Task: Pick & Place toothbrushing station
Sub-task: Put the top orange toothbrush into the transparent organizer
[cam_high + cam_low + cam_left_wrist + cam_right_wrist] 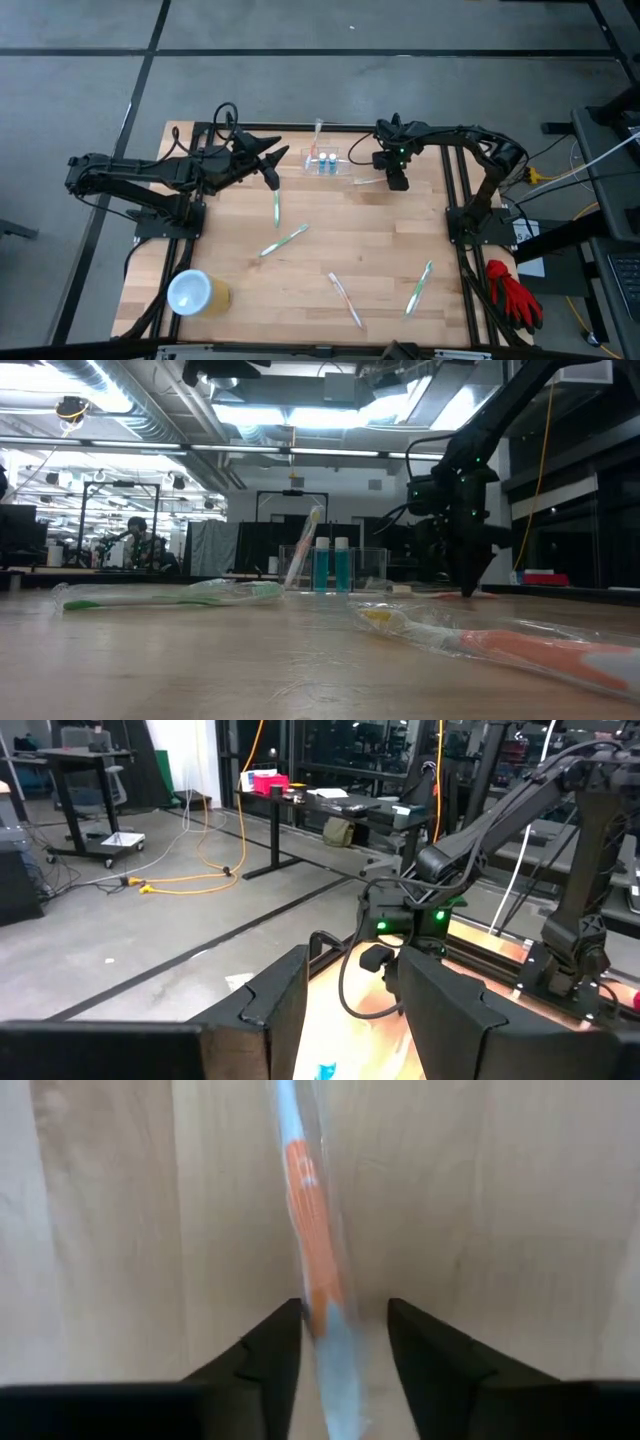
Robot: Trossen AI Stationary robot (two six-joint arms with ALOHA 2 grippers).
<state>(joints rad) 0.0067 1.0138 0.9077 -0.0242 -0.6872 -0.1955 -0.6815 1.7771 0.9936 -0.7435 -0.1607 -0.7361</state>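
My right jaws [343, 1342] hang point-down over the pale, straight-grained wooden surface [330, 250] in the upper right of the high view, parted, with a slim orange-and-white toothbrush in a glossy clear wrapper [315, 1270] running between the two dark, wedge-shaped tips; I cannot tell whether they touch it. The toothbrushing station [328, 162], a small, nearly colourless clear plastic box, sits at the upper middle of that view, just left of those jaws, holding two blue tubes with white caps [331, 564] upright and one toothbrush leaning. My left jaws [272, 165] hover left of it, spread apart and empty. More wrapped toothbrushes lie scattered lower down, and a yellow cup with a white top [196, 293] stands lower left.
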